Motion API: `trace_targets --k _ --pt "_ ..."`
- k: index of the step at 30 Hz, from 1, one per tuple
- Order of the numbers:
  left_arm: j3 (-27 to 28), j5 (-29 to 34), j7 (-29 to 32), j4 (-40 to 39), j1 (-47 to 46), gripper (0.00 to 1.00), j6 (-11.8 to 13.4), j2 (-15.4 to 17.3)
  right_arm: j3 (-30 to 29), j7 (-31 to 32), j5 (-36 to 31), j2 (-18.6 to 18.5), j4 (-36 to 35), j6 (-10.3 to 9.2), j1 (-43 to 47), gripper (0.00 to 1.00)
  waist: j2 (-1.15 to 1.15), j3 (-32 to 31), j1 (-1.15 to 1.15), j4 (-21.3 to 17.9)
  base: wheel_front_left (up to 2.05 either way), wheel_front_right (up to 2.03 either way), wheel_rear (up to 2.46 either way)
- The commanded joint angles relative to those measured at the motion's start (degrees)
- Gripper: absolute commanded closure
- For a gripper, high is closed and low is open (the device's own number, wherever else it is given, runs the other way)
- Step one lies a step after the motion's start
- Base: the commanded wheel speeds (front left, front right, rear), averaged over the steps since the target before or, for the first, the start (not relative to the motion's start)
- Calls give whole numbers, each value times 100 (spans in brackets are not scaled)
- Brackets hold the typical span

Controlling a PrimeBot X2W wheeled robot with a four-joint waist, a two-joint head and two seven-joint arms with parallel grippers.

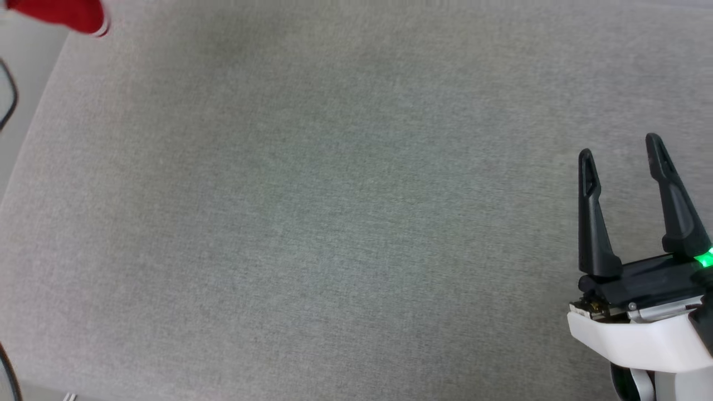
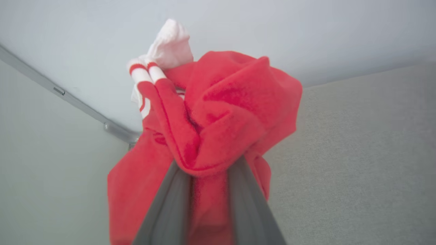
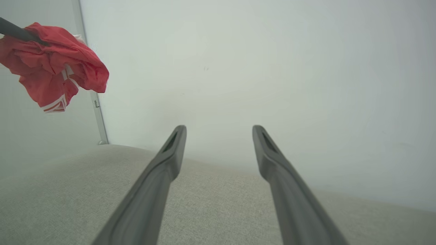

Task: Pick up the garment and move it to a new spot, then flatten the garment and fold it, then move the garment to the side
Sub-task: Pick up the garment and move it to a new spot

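Note:
The garment [image 2: 221,112], a bright red shirt with a white sleeve and striped trim, hangs bunched in the air with my left gripper [image 2: 207,170] shut on it; red cloth fills the gap between the two fingers. In the right wrist view the garment [image 3: 54,64] dangles high at the upper left, clear of the grey surface. A red corner of the garment [image 1: 61,14] shows at the head view's top left. My right gripper [image 1: 621,150] stands open at the lower right over the grey fabric surface [image 1: 334,223], with nothing between its fingers.
The grey fabric surface spreads across the whole head view. Its left edge [image 1: 33,128] runs diagonally, with a dark cable [image 1: 8,100] beyond it. A pale wall [image 3: 255,68] rises behind the surface, with a metal strip [image 3: 97,112] at a corner.

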Motion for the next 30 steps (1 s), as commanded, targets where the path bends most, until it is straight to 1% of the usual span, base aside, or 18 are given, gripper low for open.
trace_targets --k 1,5,7,13,17,18,19,21,24,26,27,30 --pt "-96 5 40 -163 -151 100 2 -67 -15 -10 78 14 33 -2 76 0 0 -156 1 -168 0 0 0" --pt "-434 30 169 -677 -460 100 2 -119 -11 -10 247 15 83 -2 75 0 0 -304 1 -451 0 0 0" --pt "-576 51 202 -851 -595 100 2 -260 -6 -10 338 15 101 -2 93 0 0 -361 1 -610 0 0 0" --pt "-1001 130 218 -1282 -878 100 1 -480 -61 -10 478 16 151 -2 108 0 0 -445 1 -1087 0 0 0" --pt "-1440 138 192 -1590 -931 100 1 -725 -124 -10 555 16 190 -2 123 0 0 -463 1 -1323 0 0 0" --pt "-1440 138 192 -1590 -931 100 1 -725 -124 -10 555 16 190 -2 123 0 0 -463 1 -1323 0 0 0" --pt "-1670 102 150 -1662 -891 100 1 -904 -147 -10 593 16 211 -2 130 0 0 -475 1 -1410 0 0 0" --pt "-1918 162 79 -1697 -830 100 1 -1070 -135 -10 624 16 227 -2 138 0 0 -481 1 -1501 0 0 0" --pt "-2306 85 -63 -1715 -644 100 1 -1363 -131 -10 689 16 263 -2 128 0 0 -481 1 -1623 0 0 0" --pt "-2541 97 -170 -1695 -577 100 2 -1483 -133 -10 728 16 282 -2 116 0 0 -470 1 -1692 0 0 0" --pt "-2541 97 -170 -1695 -577 100 2 -1483 -133 -10 728 16 282 -2 116 0 0 -470 1 -1692 0 0 0" --pt "-2965 78 -322 -1630 -352 100 1 -1678 -137 -10 749 16 307 -2 115 0 0 -450 1 -1777 0 0 0"
